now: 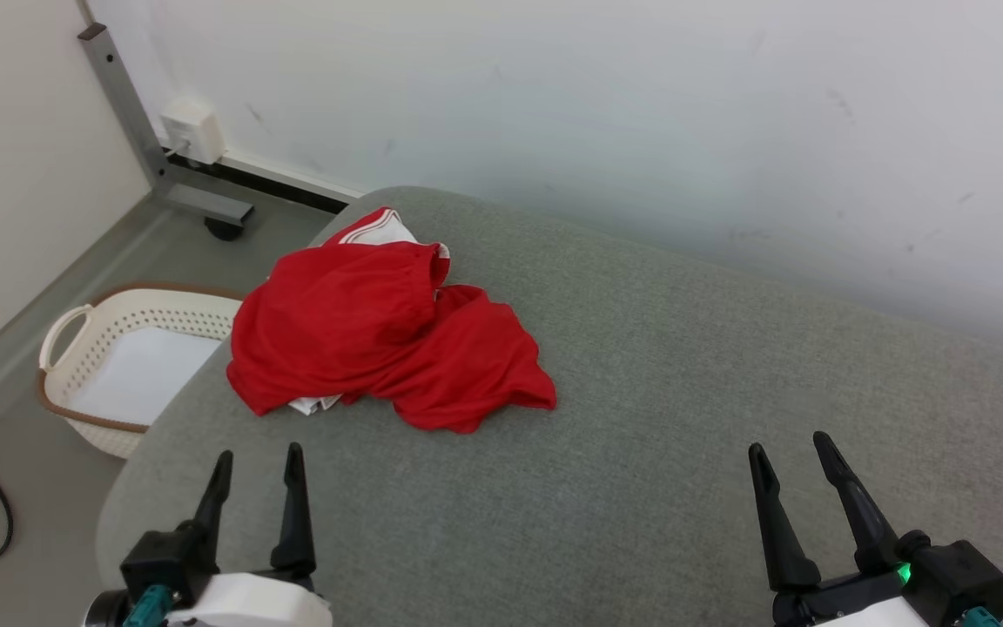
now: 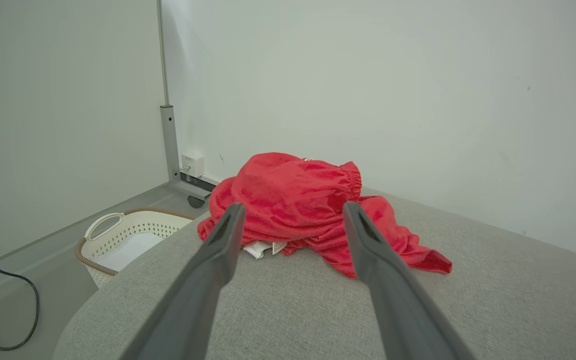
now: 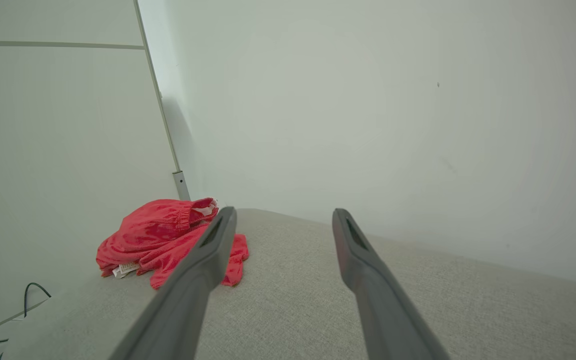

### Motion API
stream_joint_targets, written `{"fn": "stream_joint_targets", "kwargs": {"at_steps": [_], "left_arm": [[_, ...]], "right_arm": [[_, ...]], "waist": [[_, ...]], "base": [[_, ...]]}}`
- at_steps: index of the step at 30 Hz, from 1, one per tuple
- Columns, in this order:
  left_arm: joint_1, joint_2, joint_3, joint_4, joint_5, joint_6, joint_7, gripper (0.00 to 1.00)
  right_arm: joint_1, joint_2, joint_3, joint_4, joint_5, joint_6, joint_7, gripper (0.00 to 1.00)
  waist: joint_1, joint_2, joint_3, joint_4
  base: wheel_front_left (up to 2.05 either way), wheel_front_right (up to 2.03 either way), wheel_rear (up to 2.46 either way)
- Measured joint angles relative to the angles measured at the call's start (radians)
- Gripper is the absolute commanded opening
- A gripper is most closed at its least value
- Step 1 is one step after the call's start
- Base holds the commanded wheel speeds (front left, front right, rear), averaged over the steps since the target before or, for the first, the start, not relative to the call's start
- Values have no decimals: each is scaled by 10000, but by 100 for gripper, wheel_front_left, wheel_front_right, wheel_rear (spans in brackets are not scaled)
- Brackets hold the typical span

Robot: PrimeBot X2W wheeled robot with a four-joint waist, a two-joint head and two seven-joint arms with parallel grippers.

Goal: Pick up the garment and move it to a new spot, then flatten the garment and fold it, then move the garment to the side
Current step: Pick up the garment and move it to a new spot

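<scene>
While the left fingers (image 1: 296, 496) and right fingers (image 1: 771, 514) stand wide and empty, the garment (image 1: 380, 340) lies bunched just ahead of the left pair. Pinching one loose layer could drag it off the couch (image 1: 684, 392) toward the basket (image 1: 62, 329).

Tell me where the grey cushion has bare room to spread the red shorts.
On the grey cushion, the widest bare patch is the middle and right, bordered by the red shorts, the wall and the right jaws. A strip lies between the left jaws and right jaws. Crowded: the far left corner, under the shorts, next to the laundry basket.
</scene>
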Motion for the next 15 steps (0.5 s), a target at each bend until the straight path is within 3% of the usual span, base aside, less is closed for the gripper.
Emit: {"fn": "stream_joint_targets", "kwargs": {"at_steps": [6, 11, 15], "left_arm": [[-104, 0, 69, 94, -259, -96, -2, 100], [-1061, 109, 259, 683, -514, -493, 12, 100], [-2249, 514, 479, 1254, -988, -763, 991, 100]], "right_arm": [[-81, -2, 117, -2, -4, 0, 0, 100], [-327, 0, 173, -38, -31, 0, 0, 100], [-399, 0, 188, -71, -127, 0, 0, 100]], "waist": [[0, 0, 113, 232], [0, 0, 239, 38], [0, 0, 356, -252]], "base": [[0, 0, 0], [0, 0, 0], [0, 0, 0]]}}
